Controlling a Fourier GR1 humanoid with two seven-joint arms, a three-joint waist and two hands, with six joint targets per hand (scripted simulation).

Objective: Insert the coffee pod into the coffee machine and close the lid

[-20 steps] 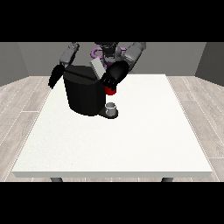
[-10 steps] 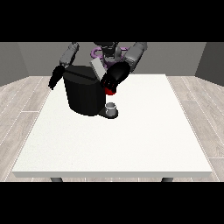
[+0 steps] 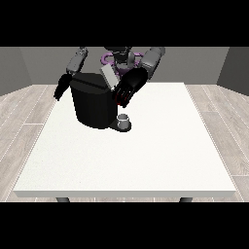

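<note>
The hand at the view's right (image 3: 127, 89) has been lowered against the coffee machine (image 3: 95, 104); its grasp cannot be told; the lid (image 3: 110, 77) is still open.

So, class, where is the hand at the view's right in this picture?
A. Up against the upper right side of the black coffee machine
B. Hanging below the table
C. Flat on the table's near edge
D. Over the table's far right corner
A: the hand at the view's right is raised against the coffee machine's upper right side, above the table.
</note>
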